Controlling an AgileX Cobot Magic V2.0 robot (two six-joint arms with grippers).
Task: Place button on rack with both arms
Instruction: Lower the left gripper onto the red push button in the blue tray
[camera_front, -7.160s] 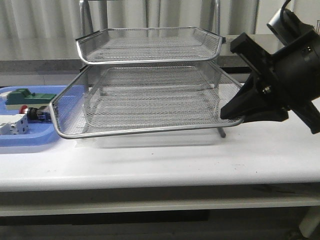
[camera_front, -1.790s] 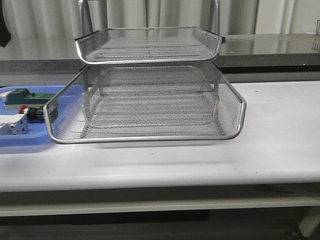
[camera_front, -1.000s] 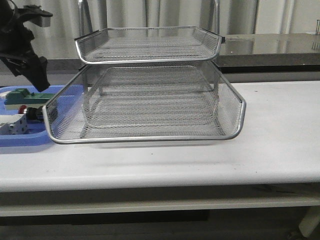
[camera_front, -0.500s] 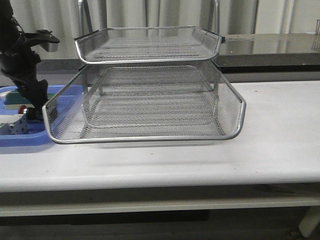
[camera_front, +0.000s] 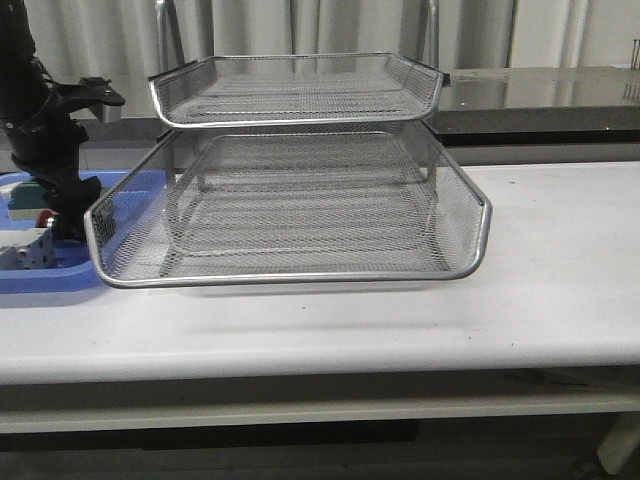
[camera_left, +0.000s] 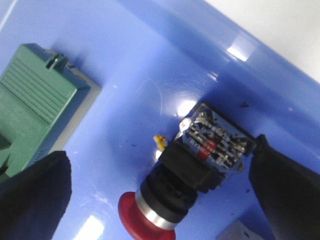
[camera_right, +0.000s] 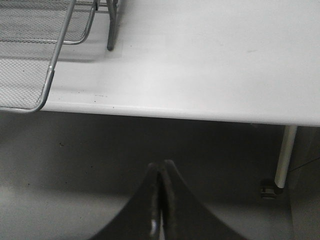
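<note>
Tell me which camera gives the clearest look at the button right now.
The left wrist view: the button fills it, lying on the blue tray between the open jaws. The front view shows only its red head beside the left arm; the right wrist view misses it.

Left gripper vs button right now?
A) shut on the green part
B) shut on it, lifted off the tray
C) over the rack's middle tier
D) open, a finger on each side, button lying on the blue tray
D: in the left wrist view the left gripper is open, its dark fingers apart on either side of the button, which lies on the blue tray.
</note>
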